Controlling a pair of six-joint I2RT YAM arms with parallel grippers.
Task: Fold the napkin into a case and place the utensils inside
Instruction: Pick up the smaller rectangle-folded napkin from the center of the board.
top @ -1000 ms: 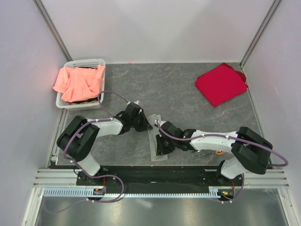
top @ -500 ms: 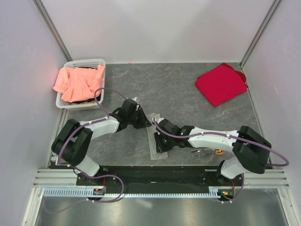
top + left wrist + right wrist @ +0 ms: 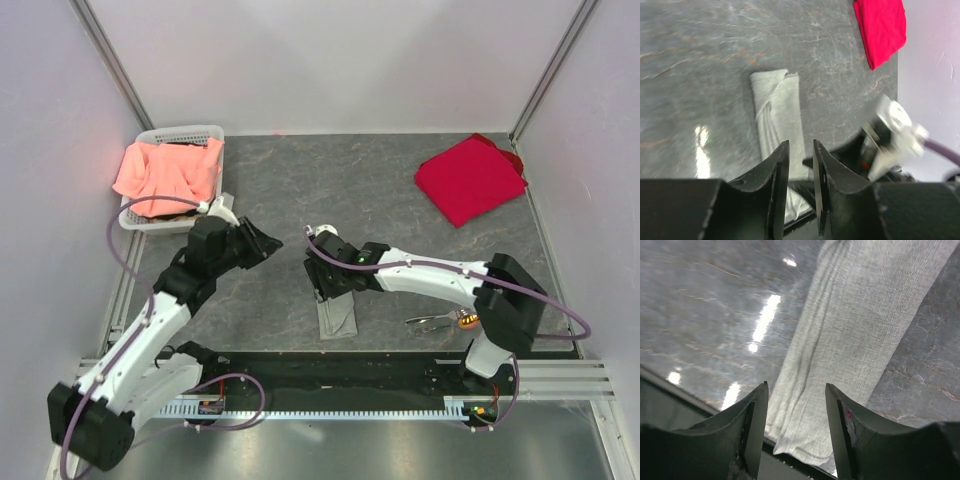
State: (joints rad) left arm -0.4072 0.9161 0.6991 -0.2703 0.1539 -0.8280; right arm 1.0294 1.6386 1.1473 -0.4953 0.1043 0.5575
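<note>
We list: table (image 3: 400, 190), grey stone; red cloth (image 3: 470, 180), far right; napkin (image 3: 337, 318), a narrow folded strip near the front edge; right gripper (image 3: 796, 387), spread over it (empty); left gripper (image 3: 800, 145), slightly parted, off to the left; utensils (image 3: 445, 321), right of the napkin.

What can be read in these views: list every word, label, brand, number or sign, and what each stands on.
None: no readable text in any view.
The napkin, red cloth, salmon cloth and white basket are plain.
Fittings on the base rail are too small to show any lettering.
</note>
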